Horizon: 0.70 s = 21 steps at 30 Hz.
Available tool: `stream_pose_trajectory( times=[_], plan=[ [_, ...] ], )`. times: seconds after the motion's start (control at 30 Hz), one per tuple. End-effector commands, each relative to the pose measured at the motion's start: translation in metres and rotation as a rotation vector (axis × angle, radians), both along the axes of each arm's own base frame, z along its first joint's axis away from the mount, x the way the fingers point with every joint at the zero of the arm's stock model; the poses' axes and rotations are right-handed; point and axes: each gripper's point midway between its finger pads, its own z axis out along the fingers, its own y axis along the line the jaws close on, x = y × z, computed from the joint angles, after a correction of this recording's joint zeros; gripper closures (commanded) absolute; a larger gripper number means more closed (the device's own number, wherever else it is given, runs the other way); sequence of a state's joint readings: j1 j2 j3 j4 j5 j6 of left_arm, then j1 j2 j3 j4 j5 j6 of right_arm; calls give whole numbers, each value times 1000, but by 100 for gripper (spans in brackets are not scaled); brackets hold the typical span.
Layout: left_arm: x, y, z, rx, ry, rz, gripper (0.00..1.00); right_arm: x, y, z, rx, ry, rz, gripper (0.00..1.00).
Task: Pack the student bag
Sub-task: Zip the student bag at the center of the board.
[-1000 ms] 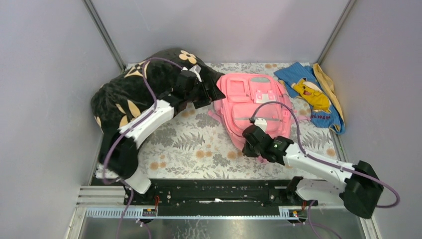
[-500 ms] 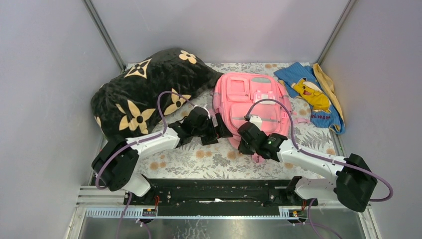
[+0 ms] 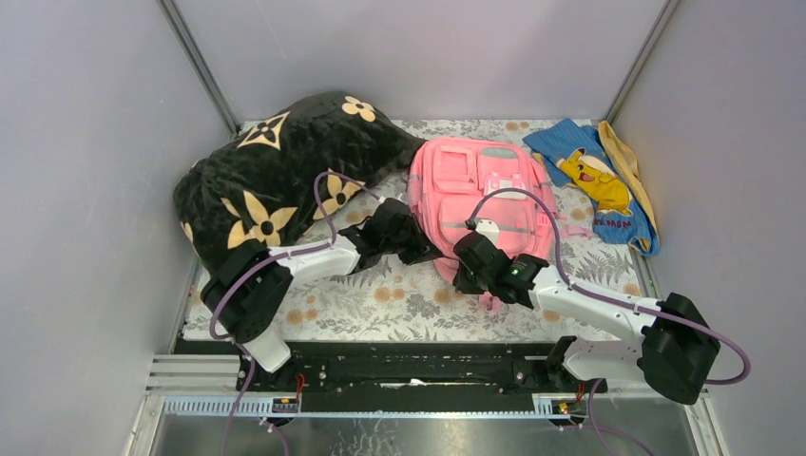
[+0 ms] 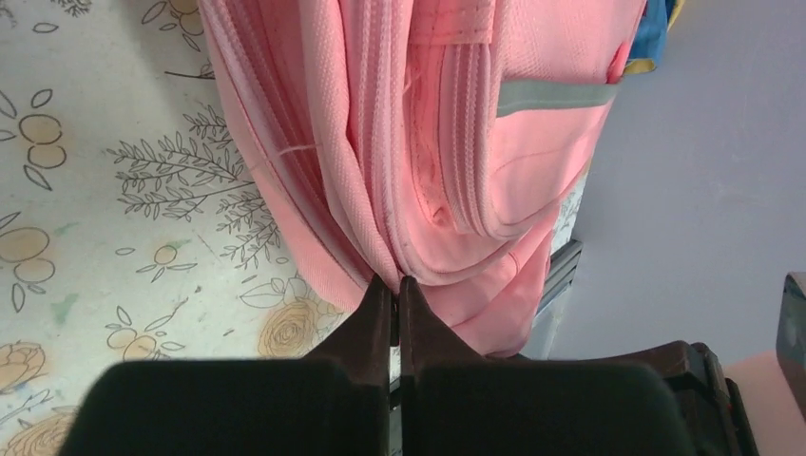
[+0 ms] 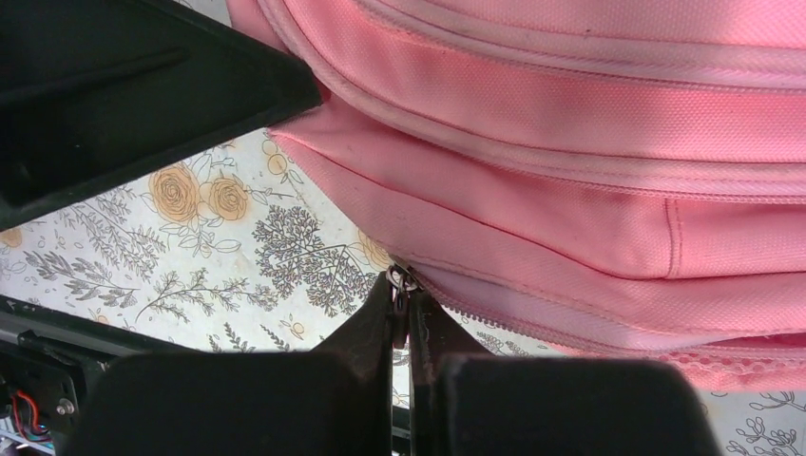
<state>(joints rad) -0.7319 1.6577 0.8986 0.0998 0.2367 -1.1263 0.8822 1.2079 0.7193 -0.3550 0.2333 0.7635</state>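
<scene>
The pink student bag (image 3: 485, 185) lies flat on the floral cloth, front patch up. My left gripper (image 3: 432, 255) sits at the bag's near left edge. In the left wrist view the left gripper (image 4: 394, 282) is shut, and the bag's (image 4: 456, 142) folds of pink fabric gather into its tips. At the bag's near edge my right gripper (image 3: 466, 275) is shut too. The right wrist view shows the right gripper (image 5: 401, 290) pinching a small metal zip pull (image 5: 403, 278) where the zip line of the bag (image 5: 570, 114) begins.
A black pillow with tan flowers (image 3: 276, 180) fills the back left. A blue cloth with a yellow cartoon figure (image 3: 594, 180) lies at the back right. Grey walls close in on three sides. The floral tablecloth (image 3: 380, 294) shows between the arms.
My left arm swung from the pillow down to the bag's near left edge and its jaws went from open to shut. The right gripper shifted slightly left and keeps its grip.
</scene>
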Motion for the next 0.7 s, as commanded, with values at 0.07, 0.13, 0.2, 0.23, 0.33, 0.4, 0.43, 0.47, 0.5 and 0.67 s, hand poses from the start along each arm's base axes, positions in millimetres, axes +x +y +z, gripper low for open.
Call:
stream_pose_trajectory(
  times=[0.07,0.13,0.2,0.23,0.33,0.4,0.43,0.47,0.5,0.67],
  plan=[
    [36,46,33,12,-109,169,100,-3,14,31,107,-35,30,100],
    [48,73,41,52,-128,207,100,-17,9,23,136,10,24,100],
    [58,103,44,104,-143,242,100,-25,-4,14,119,22,-3,100],
    [64,119,44,129,-153,261,100,-26,-11,12,104,17,-22,100],
    [81,174,36,234,-150,317,100,-25,-31,17,66,-18,-82,100],
    [92,203,33,268,-148,349,100,-24,-39,23,44,-37,-92,100],
    [97,210,32,265,-152,345,100,-25,-41,23,36,-40,-91,100],
    [101,216,31,268,-150,348,100,-25,-43,23,28,-39,-89,100],
    [105,219,30,280,-152,349,100,-26,-43,22,26,-37,-86,100],
    [98,182,65,312,-253,258,41,-23,-6,48,151,-8,-19,100]
  ],
)
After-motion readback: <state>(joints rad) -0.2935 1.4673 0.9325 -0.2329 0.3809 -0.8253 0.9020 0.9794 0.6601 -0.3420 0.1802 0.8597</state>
